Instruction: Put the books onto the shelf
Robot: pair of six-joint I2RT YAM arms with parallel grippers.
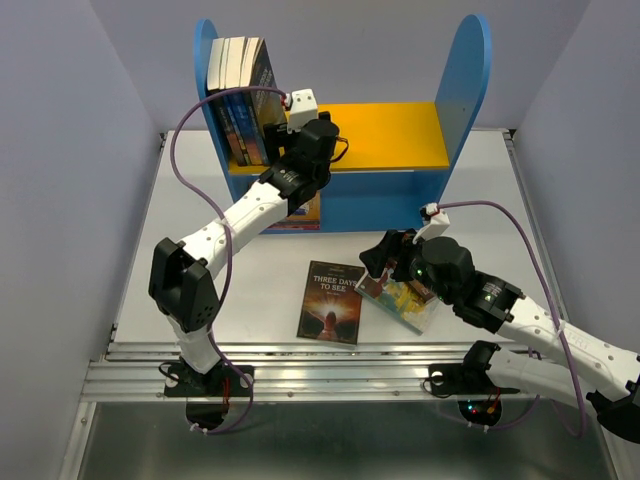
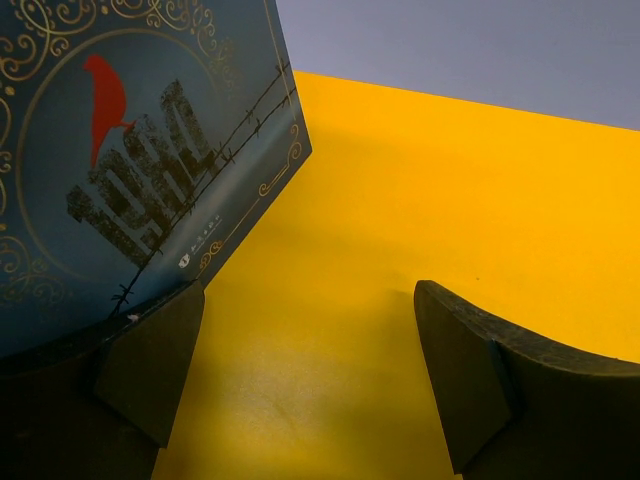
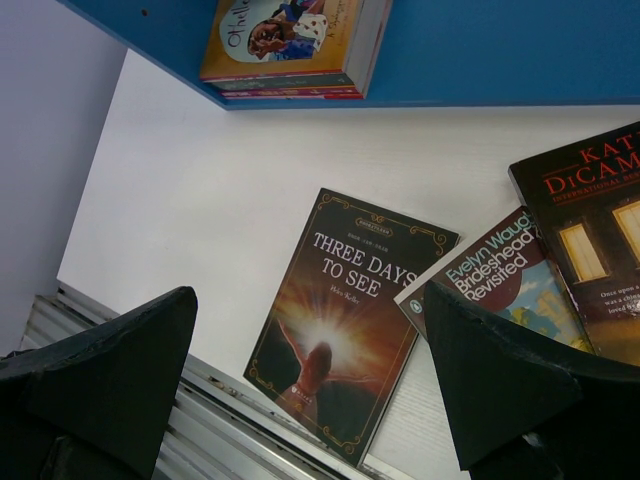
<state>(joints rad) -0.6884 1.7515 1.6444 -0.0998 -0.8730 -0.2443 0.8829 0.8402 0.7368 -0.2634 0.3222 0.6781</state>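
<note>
Several books (image 1: 240,95) stand upright at the left end of the shelf's (image 1: 465,90) yellow upper board. The outermost is the blue "1984" book (image 2: 130,160). My left gripper (image 1: 278,135) (image 2: 310,370) is open beside it with only yellow board between the fingers; its left finger (image 2: 150,360) sits at the cover's lower edge. "Three Days to See" (image 1: 332,300) (image 3: 350,320) lies flat on the table. My right gripper (image 1: 385,268) (image 3: 310,380) hovers open above it. Under the right finger lie "Brideshead Revisited" (image 3: 500,270) and a dark red-brown book (image 3: 600,230).
More books (image 3: 290,40) lie stacked flat in the shelf's blue lower compartment (image 1: 400,190). The right part of the yellow board (image 1: 400,135) is bare. A metal rail (image 1: 330,370) runs along the table's near edge. Grey walls close in both sides.
</note>
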